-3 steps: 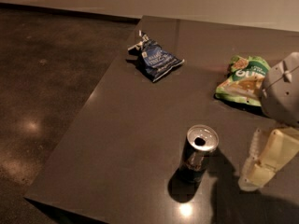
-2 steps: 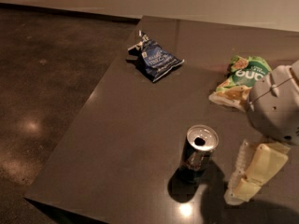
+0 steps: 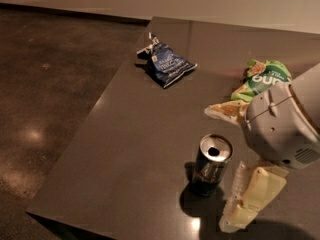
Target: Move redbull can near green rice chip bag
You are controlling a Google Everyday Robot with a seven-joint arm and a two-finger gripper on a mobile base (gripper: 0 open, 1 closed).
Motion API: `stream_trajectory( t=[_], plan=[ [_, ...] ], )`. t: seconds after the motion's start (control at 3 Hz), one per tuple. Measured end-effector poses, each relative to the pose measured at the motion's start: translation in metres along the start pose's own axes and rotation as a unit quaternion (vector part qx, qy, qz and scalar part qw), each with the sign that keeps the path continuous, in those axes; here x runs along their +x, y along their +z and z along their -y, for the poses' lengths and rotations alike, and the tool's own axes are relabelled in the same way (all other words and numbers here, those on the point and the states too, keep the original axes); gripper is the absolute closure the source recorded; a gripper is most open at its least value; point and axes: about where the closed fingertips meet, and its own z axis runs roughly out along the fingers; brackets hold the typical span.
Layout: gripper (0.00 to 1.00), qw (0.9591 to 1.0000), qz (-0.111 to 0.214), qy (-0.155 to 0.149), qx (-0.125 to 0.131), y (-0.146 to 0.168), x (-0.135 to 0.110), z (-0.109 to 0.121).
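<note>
1. Dark speckled floor [image 3: 50,114] fills the left of your view, and the grey table [image 3: 135,149] takes the rest, running up to a pale wall.
2. Your arm's grey housing [image 3: 282,126] bulks in at the right edge. It has swung left and down over the last second, and it now hides more of the green bag than before.
3. You see the green bag [image 3: 262,79] lying flat at the right, its near end behind the housing.
4. You see the dark blue bag [image 3: 167,64] lying well apart at the far side, unmoved.
5. Your gripper [image 3: 250,201] hangs low over the near edge, just right of the can and closer to it than a second ago. It is spread wide.
6. Your can [image 3: 212,164] stands upright where it stood, between the gripper and the table's middle, near the green bag but apart from it.
</note>
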Motion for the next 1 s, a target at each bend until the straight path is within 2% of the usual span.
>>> stream_trajectory(
  t=[0.33, 0.67, 1.0],
  plan=[
    [0.15, 1.0000, 0.003, -0.004, 0.003, 0.004, -0.007, 0.000],
    [0.46, 0.9999, 0.001, -0.006, 0.010, 0.009, -0.007, 0.007],
    [0.69, 0.9998, -0.003, -0.009, 0.016, 0.010, -0.006, 0.015]
  ],
)
